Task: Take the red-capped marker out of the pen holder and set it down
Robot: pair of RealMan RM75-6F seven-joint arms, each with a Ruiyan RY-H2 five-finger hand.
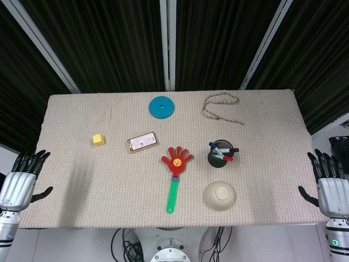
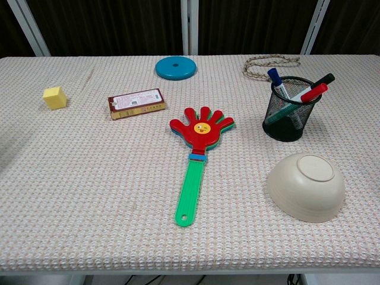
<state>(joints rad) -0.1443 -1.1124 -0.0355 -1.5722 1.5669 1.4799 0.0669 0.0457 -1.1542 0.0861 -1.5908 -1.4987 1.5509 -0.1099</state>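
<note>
A black mesh pen holder [image 1: 219,157] [image 2: 287,116] stands right of the table's middle. Several markers lean in it: the red-capped marker [image 2: 312,93] [image 1: 227,158] points up to the right, beside a blue-capped one [image 2: 277,79] and a black-capped one [image 2: 324,79]. My left hand [image 1: 22,180] hangs open off the table's left edge, fingers spread. Off the right edge, my right hand [image 1: 329,183] is open too, well clear of the holder. Neither hand shows in the chest view.
An upturned cream bowl [image 1: 220,195] [image 2: 306,186] sits just in front of the holder. A red and green hand clapper [image 1: 175,173] [image 2: 198,155] lies mid-table. Further off are a small card box [image 1: 143,142], a yellow cube [image 1: 98,140], a blue disc [image 1: 162,106] and a rope [image 1: 219,105].
</note>
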